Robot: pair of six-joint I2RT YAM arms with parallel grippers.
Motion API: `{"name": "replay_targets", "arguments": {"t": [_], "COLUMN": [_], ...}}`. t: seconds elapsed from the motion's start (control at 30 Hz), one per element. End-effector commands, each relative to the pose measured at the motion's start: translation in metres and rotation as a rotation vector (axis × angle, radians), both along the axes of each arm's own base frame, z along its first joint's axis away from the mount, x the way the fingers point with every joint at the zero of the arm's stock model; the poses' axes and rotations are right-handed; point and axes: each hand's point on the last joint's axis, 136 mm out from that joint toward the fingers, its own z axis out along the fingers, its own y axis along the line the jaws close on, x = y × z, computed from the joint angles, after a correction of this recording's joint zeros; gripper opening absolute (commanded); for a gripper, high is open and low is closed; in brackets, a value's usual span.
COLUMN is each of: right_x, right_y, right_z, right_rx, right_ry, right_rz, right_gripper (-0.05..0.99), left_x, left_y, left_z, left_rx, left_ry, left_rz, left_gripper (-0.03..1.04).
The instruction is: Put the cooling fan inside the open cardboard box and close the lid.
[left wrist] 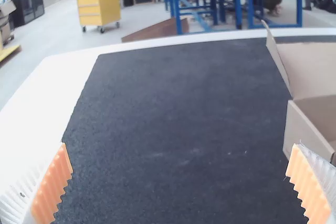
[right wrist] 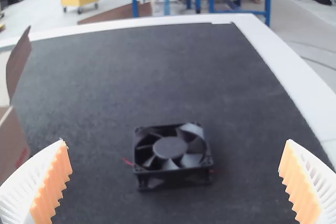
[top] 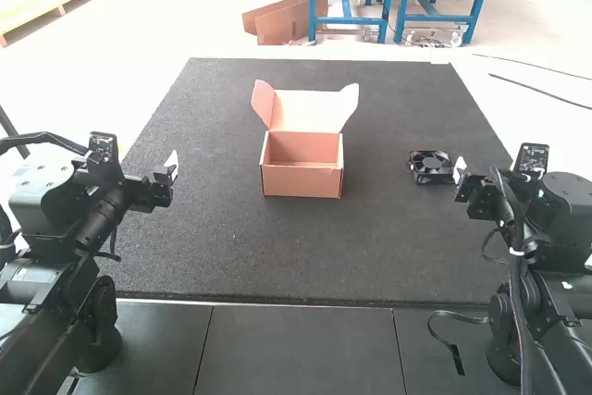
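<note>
My left pincer (top: 168, 178) hangs above the near left part of the black mat (top: 213, 228) that covers the tabletop (left wrist: 37, 114). Its white ribbed fingers (left wrist: 50, 184) with orange pads are spread wide with nothing between them, and it is well apart from the box.

The cardboard box (top: 302, 178) stands upright in the middle of the mat. It is open, with its lid (top: 305, 110) raised at the far side and the lid's two small flaps sticking out at the top corners.

To the right of the box and apart from it, the black cooling fan (top: 432, 166) lies flat on the mat. A thin red wire shows at its side in the right wrist view.

My right pincer (top: 460, 182) hangs well above the mat, to the near right of the fan. It is also wide open and grips nothing.
</note>
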Motion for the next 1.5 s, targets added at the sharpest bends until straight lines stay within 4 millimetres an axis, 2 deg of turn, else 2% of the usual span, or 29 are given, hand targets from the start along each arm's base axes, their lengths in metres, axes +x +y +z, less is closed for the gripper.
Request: {"name": "replay_targets", "arguments": {"t": [0.0,1.1,1.2,1.3,1.4,1.47], "right_x": [0.000,0.000,0.001,0.001,-0.001,-0.003], "right_y": [-0.004,-0.004,-0.007,-0.011,-0.012,-0.013], "right_z": [-0.002,0.001,0.007,0.028,0.055,0.065], "right_rx": [0.007,0.041,0.057,0.078,0.081,0.082], "right_ry": [0.002,-0.008,-0.033,-0.118,-0.229,-0.260], "right_rz": [-0.026,-0.029,-0.043,-0.066,-0.066,-0.068], "right_gripper": [0.91,0.91,0.91,0.91,0.91,0.91], "left_x": [0.000,0.000,0.000,-0.001,-0.003,-0.004], "left_y": [0.002,0.002,0.004,0.010,0.014,0.017], "left_z": [0.001,0.003,0.011,0.034,0.050,0.054], "left_rx": [0.018,0.004,-0.008,-0.043,-0.048,-0.050], "left_ry": [-0.013,-0.021,-0.049,-0.140,-0.205,-0.219], "left_rz": [0.007,0.009,0.018,0.052,0.074,0.090], "left_gripper": [0.97,0.97,0.97,0.97,0.97,0.97]}}
